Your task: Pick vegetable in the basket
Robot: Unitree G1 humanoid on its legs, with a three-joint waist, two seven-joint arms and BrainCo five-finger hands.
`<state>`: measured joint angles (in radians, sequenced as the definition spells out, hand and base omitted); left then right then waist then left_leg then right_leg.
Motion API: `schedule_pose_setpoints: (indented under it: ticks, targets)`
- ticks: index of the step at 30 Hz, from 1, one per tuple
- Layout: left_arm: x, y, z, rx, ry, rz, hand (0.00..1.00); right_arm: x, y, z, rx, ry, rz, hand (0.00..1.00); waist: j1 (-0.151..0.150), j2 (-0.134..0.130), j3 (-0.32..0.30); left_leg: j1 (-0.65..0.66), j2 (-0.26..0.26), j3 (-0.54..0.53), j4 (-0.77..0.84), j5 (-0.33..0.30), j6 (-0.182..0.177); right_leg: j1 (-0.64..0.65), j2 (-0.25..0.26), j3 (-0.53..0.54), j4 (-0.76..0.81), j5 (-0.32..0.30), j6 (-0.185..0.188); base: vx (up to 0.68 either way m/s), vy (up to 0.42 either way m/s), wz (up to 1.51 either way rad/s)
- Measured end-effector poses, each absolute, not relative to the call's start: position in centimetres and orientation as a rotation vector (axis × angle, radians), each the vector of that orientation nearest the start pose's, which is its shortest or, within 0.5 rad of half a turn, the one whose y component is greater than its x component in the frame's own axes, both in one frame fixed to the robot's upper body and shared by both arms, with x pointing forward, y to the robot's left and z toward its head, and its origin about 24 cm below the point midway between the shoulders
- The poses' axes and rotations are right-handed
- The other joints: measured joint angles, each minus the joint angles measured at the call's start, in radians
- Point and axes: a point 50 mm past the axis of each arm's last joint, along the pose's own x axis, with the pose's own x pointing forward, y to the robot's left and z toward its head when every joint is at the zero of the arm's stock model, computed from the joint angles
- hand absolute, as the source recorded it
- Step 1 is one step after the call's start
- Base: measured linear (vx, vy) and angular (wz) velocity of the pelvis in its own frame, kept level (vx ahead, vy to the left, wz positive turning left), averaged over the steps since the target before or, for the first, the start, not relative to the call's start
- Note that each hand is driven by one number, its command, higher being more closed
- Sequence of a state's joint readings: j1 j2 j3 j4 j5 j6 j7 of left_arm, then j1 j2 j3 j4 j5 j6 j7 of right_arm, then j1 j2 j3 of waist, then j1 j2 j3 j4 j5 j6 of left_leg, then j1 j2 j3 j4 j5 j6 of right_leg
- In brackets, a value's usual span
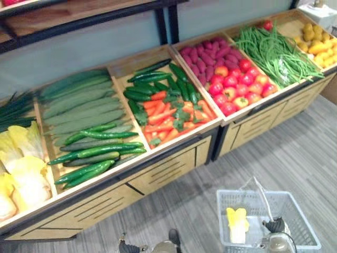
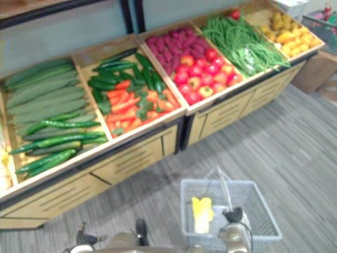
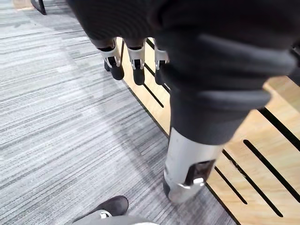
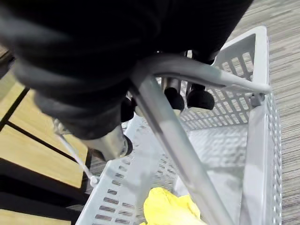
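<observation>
- The right hand (image 4: 108, 61) has its fingers (image 4: 174, 96) curled over the grey handle (image 4: 187, 154) of the basket (image 4: 260, 140), thumb on the other side, and carries it that way.
- The basket is grey slotted plastic. Inside lies one yellow vegetable (image 1: 237, 224), near the left end wall.
- The left hand (image 3: 211, 70) hangs with its fingers (image 3: 138, 70) straight and loose, holding nothing, just beside the slotted front of the wooden stand (image 3: 262, 154) and above the grey striped floor (image 3: 56, 117).
- The stand slopes toward the robot and is split into compartments.
- Far left: pale cabbages (image 1: 23, 168).
- Next: long pale gourds (image 1: 79, 103) at the back, shiny green cucumbers (image 1: 95, 153) in front.
- Middle: orange carrots (image 1: 163, 116) with dark green vegetables (image 1: 152, 81) behind and among them.
- Next to the right: purple roots (image 1: 202, 52) at the back, red tomatoes (image 1: 237, 87) in front.
- Then green beans (image 1: 274, 52), and last a bin of yellow produce (image 1: 316, 42).
</observation>
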<state>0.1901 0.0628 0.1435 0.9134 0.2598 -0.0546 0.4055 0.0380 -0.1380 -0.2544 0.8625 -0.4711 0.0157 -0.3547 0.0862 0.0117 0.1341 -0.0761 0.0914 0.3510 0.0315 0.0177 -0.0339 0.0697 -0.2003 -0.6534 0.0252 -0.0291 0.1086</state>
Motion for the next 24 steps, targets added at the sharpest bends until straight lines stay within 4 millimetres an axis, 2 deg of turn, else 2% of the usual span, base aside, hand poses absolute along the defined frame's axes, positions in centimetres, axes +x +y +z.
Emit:
schedule_pose_setpoints:
  ticks: [1,2,3,4,5,6,7,8,10,12,15,16,17,18,19,20,22,23,24]
  targets:
    - [8.0,21.7,-14.8,0.429,1.002,0.428,0.00,14.3,-25.6,-11.9,-0.621,0.857,-0.421,1.00,-0.004,-0.001,0.001,0.005,-0.007,-0.008,-0.013,0.003,0.004,-0.008,-0.013,-0.007,0.036,-0.021,0.005,0.05,0.121,0.42]
    - [7.8,21.8,-14.9,0.431,1.011,0.428,0.00,14.2,-25.6,-12.0,-0.616,0.862,-0.424,1.00,-0.005,-0.018,0.010,0.030,-0.025,-0.013,-0.034,0.005,0.008,-0.022,-0.062,-0.015,0.140,-0.076,0.018,0.06,0.143,0.40]
    - [7.3,21.9,-15.0,0.438,1.027,0.429,0.00,13.7,-25.6,-12.3,-0.615,0.883,-0.421,1.00,-0.005,-0.033,0.005,0.052,-0.040,-0.018,-0.049,-0.023,0.011,-0.032,-0.112,-0.011,0.253,-0.118,0.039,0.04,0.118,0.32]
    - [7.1,21.9,-15.0,0.440,1.037,0.427,0.00,13.6,-25.6,-12.3,-0.616,0.888,-0.421,1.00,-0.006,-0.035,0.006,0.063,-0.046,-0.025,-0.051,-0.026,0.012,-0.047,-0.140,0.006,0.328,-0.123,0.045,-0.01,0.126,0.31]
    - [6.7,22.1,-15.0,0.448,1.043,0.430,0.00,13.8,-25.5,-12.3,-0.610,0.882,-0.419,1.00,-0.012,-0.037,0.005,0.071,-0.051,-0.037,-0.048,-0.030,0.016,-0.116,-0.191,0.069,0.501,-0.101,0.036,-0.04,0.119,0.41]
    - [6.7,22.9,-14.8,0.469,1.037,0.438,0.00,14.1,-25.0,-12.3,-0.597,0.877,-0.413,1.00,-0.023,-0.053,0.006,0.078,-0.053,-0.063,-0.047,-0.031,0.018,-0.184,-0.212,0.166,0.631,-0.047,0.025,-0.01,0.117,0.46]
    - [6.8,23.3,-14.7,0.481,1.033,0.443,0.00,14.2,-24.7,-12.4,-0.589,0.876,-0.409,1.00,-0.026,-0.057,0.006,0.082,-0.051,-0.076,-0.047,-0.030,0.019,-0.208,-0.212,0.209,0.679,-0.018,0.028,0.04,0.027,0.58]
    - [7.1,24.0,-14.4,0.498,1.014,0.453,0.00,14.3,-24.1,-12.5,-0.572,0.874,-0.402,1.00,-0.034,-0.060,0.008,0.084,-0.044,-0.108,-0.043,-0.029,0.024,-0.246,-0.207,0.259,0.726,-0.022,0.023,0.05,-0.039,0.60]
    - [7.8,24.9,-13.8,0.515,0.974,0.474,0.00,14.4,-23.9,-12.5,-0.568,0.869,-0.397,1.00,-0.039,-0.086,0.002,0.067,-0.036,-0.161,-0.034,-0.029,0.024,-0.251,-0.189,0.262,0.646,-0.097,0.009,0.04,-0.111,0.72]
    - [8.4,24.9,-13.6,0.509,0.955,0.476,0.00,14.5,-24.3,-12.3,-0.572,0.863,-0.409,1.00,-0.046,-0.089,0.001,0.061,-0.023,-0.191,-0.027,-0.033,0.015,-0.249,-0.170,0.276,0.510,-0.097,0.009,0.03,-0.120,0.48]
    - [9.3,24.7,-13.5,0.499,0.934,0.482,0.00,15.2,-24.3,-12.0,-0.565,0.841,-0.421,1.00,-0.045,-0.089,0.001,0.058,0.017,-0.225,-0.023,-0.045,-0.033,-0.246,-0.125,0.392,0.220,-0.066,0.045,0.12,-0.264,0.26]
    - [9.5,24.7,-13.4,0.498,0.928,0.482,0.00,15.2,-24.3,-12.0,-0.565,0.840,-0.422,1.00,-0.045,-0.089,0.001,0.056,0.026,-0.230,-0.022,-0.046,-0.047,-0.244,-0.120,0.413,0.183,-0.059,0.057,0.17,-0.335,0.27]
    - [9.8,24.8,-13.3,0.499,0.919,0.482,0.00,15.3,-24.2,-12.0,-0.563,0.840,-0.420,1.00,-0.045,-0.096,-0.002,0.054,0.034,-0.244,-0.020,-0.048,-0.072,-0.240,-0.113,0.444,0.137,-0.054,0.065,0.16,-0.391,0.42]
    - [10.0,25.2,-13.1,0.510,0.912,0.490,0.00,15.1,-24.1,-12.1,-0.561,0.847,-0.417,1.00,-0.047,-0.123,-0.011,0.045,0.039,-0.263,-0.024,-0.046,-0.107,-0.238,-0.113,0.453,0.115,0.008,0.094,0.14,-0.409,0.61]
    - [10.5,24.3,-13.3,0.479,0.905,0.484,0.00,15.0,-24.7,-12.1,-0.567,0.856,-0.428,1.00,-0.051,-0.092,-0.010,0.047,0.079,-0.289,-0.035,-0.037,-0.131,-0.236,-0.078,0.422,0.139,0.037,0.076,0.14,-0.406,0.54]
    - [10.6,23.7,-13.4,0.460,0.900,0.482,0.00,15.0,-24.9,-12.0,-0.570,0.857,-0.434,1.00,-0.050,-0.076,-0.014,0.048,0.105,-0.288,-0.037,-0.028,-0.135,-0.238,-0.054,0.412,0.137,0.030,0.060,0.14,-0.296,0.25]
    - [10.6,22.1,-13.7,0.410,0.902,0.468,0.00,15.6,-25.5,-11.6,-0.585,0.840,-0.443,1.00,-0.046,-0.001,-0.012,0.047,0.185,-0.288,-0.055,0.008,-0.174,-0.239,0.023,0.373,0.163,0.010,0.019,0.21,-0.340,0.11]
    - [10.8,21.9,-13.7,0.402,0.892,0.468,0.00,15.5,-25.5,-11.6,-0.587,0.843,-0.441,1.00,-0.048,0.015,-0.015,0.043,0.209,-0.288,-0.062,0.041,-0.184,-0.237,0.045,0.343,0.186,-0.017,-0.002,0.19,-0.348,0.33]
    - [11.0,22.0,-13.5,0.399,0.882,0.473,0.00,15.2,-25.5,-11.8,-0.585,0.853,-0.441,1.00,-0.050,0.019,-0.016,0.039,0.214,-0.290,-0.059,0.057,-0.180,-0.232,0.048,0.329,0.197,-0.030,-0.010,0.13,-0.247,0.72]
